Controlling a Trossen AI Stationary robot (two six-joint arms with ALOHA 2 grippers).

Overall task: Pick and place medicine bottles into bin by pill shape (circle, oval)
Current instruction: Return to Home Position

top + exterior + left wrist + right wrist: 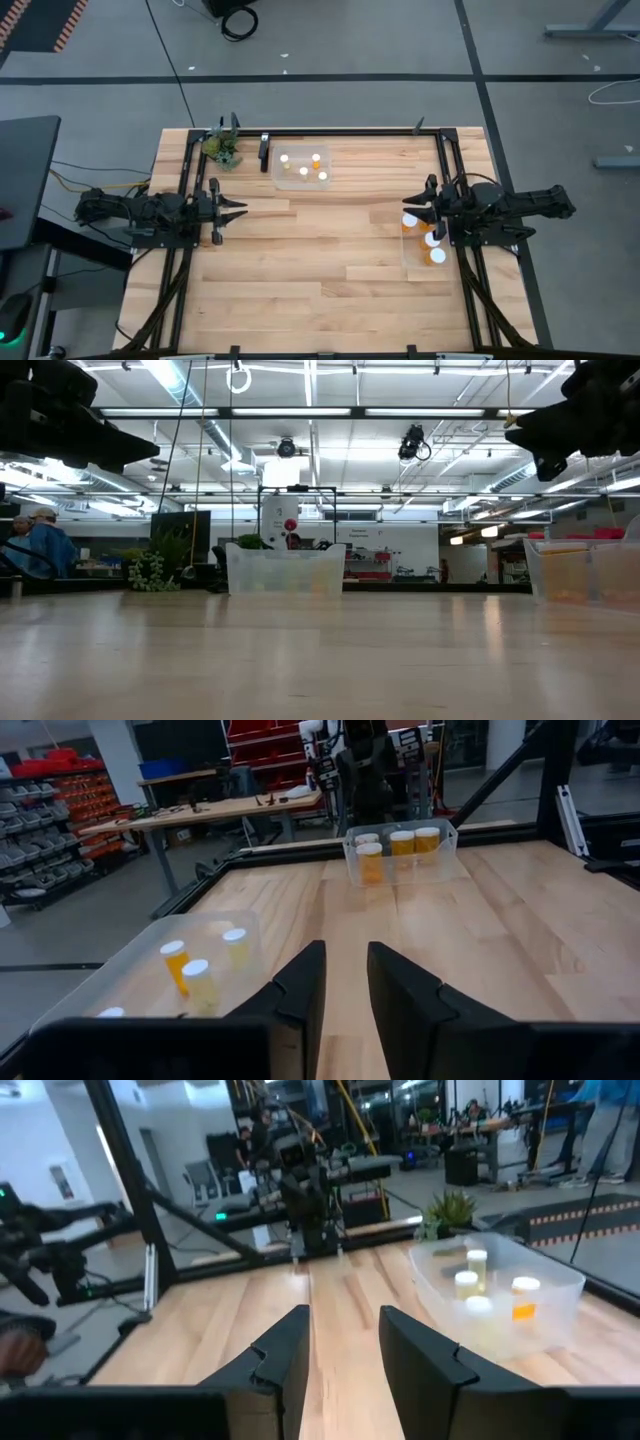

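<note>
Left arm: matte black, chunky jointed segments, looped black cabling at its rear.
Right arm: same black build, with blocky housings.
Left pincer: two black fingers, wedge-shaped, with flat inner faces and blunt tips.
Right pincer: matching dark fingers, angular, stepped near their bases.
Wrist bar: wide, flat black block behind the finger pair.

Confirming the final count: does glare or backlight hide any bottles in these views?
High view: overhead light burns the caps in the top bin and the right bin white. Low view: ceiling lights backlight the left arm and right arm to black; hazy bin walls veil the contents. Left wrist view: evenly lit, bottles plain.
</note>
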